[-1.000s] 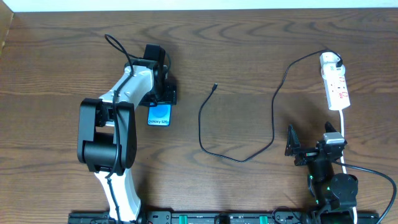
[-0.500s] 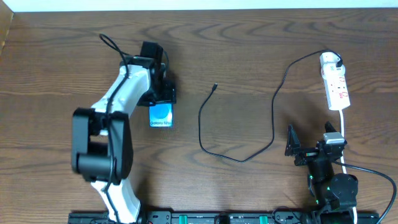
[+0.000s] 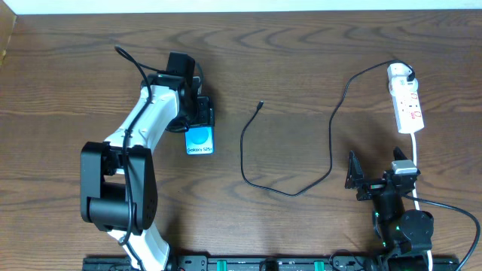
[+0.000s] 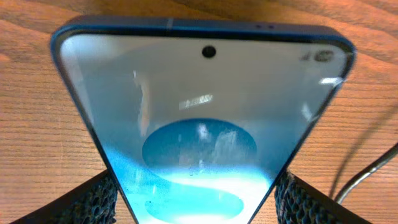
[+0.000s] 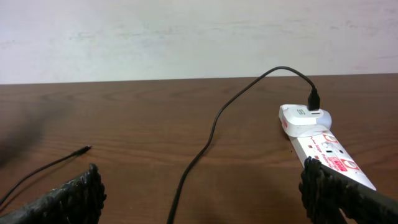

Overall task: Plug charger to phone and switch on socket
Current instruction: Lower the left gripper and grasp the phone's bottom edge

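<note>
My left gripper [image 3: 197, 120] is shut on the phone [image 3: 199, 140], whose blue screen with "Galaxy S25+" text shows below the fingers. In the left wrist view the phone [image 4: 202, 118] fills the frame between my two finger pads. The charger, a thin black cable [image 3: 301, 188], loops across the table; its connector tip [image 3: 260, 105] lies free right of the phone. Its black plug [image 3: 407, 77] sits in the white socket strip [image 3: 407, 107] at the far right. My right gripper [image 3: 376, 181] is open and empty near the front edge, below the socket [image 5: 323, 146]; the cable [image 5: 205, 149] lies to its left.
The socket's white cord [image 3: 416, 162] runs down past my right arm's base. A wall [image 5: 199, 37] stands behind the table's far edge. Bare wood lies between the phone and the cable loop.
My left gripper has moved the phone a little to the right and toward the front. The left arm's elbow has swung left. The right arm and cable are unchanged.
</note>
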{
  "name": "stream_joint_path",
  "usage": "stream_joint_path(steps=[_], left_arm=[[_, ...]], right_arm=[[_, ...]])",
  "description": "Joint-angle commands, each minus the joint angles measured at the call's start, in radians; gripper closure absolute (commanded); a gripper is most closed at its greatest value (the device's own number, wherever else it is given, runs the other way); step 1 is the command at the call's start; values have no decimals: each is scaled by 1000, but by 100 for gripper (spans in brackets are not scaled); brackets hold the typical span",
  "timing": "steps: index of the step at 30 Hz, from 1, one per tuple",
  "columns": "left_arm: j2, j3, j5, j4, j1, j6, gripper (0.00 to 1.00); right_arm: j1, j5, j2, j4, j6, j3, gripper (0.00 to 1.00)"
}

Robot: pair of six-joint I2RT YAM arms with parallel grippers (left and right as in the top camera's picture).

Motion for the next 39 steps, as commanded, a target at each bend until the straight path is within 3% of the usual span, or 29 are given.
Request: stream_joint_path(steps=[1,14,19,31,39], left_arm=[[-8,-20,13,22,3,-10,22],[-7,-93,13,92,3,-10,22],[-4,-133,13,143,2,-23,13],[89,-146,3,185,-36,-28,11],[149,-146,-82,182,-78,-29,11]], right_arm=[[-8,8,-4,-2,-8,-3,1],[-8,8,-4,-2,-8,-3,1],[-8,8,-4,-2,-8,-3,1],[-8,8,-4,-2,-9,-3,1],[-8,8,-4,-2,-8,-3,1]])
